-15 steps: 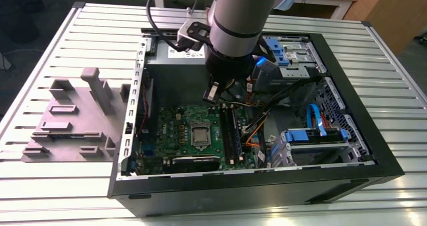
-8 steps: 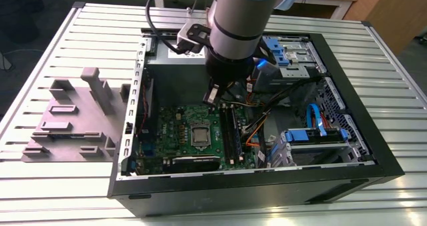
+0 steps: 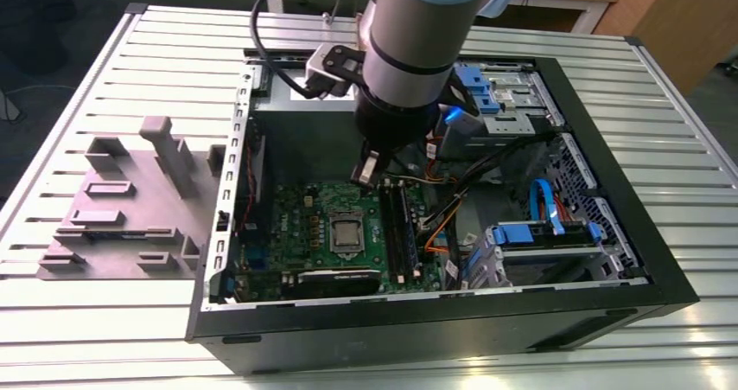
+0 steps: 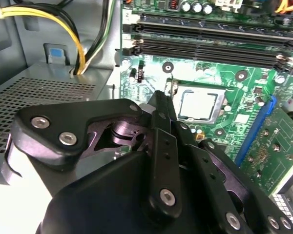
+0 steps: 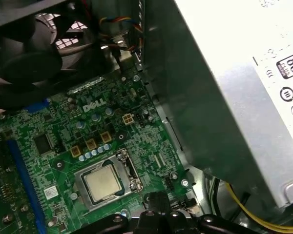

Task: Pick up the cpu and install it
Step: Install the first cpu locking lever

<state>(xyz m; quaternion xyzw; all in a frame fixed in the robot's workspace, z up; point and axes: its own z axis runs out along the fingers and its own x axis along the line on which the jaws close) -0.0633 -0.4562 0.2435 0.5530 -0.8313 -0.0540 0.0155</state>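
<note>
Cpu (image 5: 102, 181), a small flat square chip with a pale silvery metal top, sits in the socket on the green motherboard (image 5: 63, 131), as we see in both wrist views (image 4: 199, 105) and in the exterior view (image 3: 346, 232). We find our black gripper (image 4: 158, 105) hovering above the motherboard, just beside the socket, carrying nothing; its fingers look pressed together. The motherboard lies inside the open black computer case (image 3: 461, 316).

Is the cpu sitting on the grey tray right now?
No, the cpu lies in the socket on the green motherboard, seen in the first wrist view.
</note>
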